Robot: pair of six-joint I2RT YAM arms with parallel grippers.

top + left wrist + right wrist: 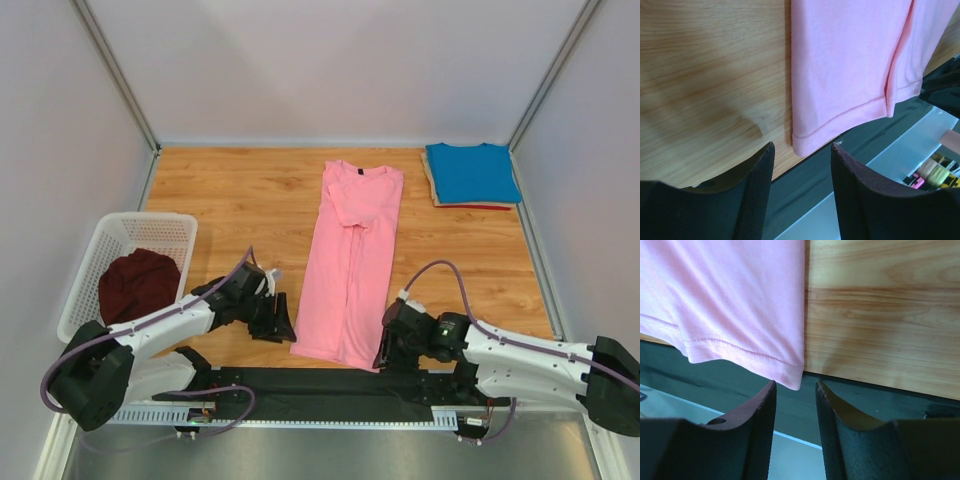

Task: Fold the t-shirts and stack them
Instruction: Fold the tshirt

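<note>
On the wooden table (pixel 230 200), between pale walls (pixel 330 70), lies a pink t-shirt (pixel 352 260).

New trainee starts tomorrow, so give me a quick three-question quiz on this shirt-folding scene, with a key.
1. True or false: the maroon t-shirt lies in the white basket.
2. The pink t-shirt is: A) crumpled, B) flat with sides folded in, C) hanging from an end effector.
3. Fill in: the left end effector and right end effector, both open, sit by the pink t-shirt's ___ corners.
Key: 1 true; 2 B; 3 hem.
</note>
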